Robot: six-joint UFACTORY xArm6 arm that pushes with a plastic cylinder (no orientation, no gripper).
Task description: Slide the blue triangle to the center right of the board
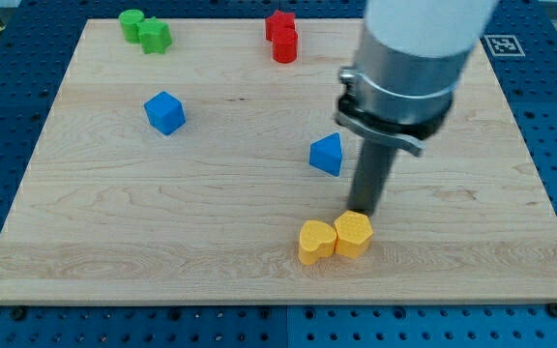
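Observation:
The blue triangle (327, 155) lies on the wooden board (211, 222) a little right of its middle. My tip (365, 210) is down on the board just to the right of and below the triangle, a short gap away from it. The tip stands right behind the yellow hexagon-like block (353, 234), close to touching it. The arm's white and grey body covers the board's upper right part.
A yellow heart-like block (315, 241) touches the yellow hexagon's left side. A blue cube (164, 112) lies at the left. Two green blocks (145, 30) sit at the top left. Two red blocks (282, 37) sit at the top centre.

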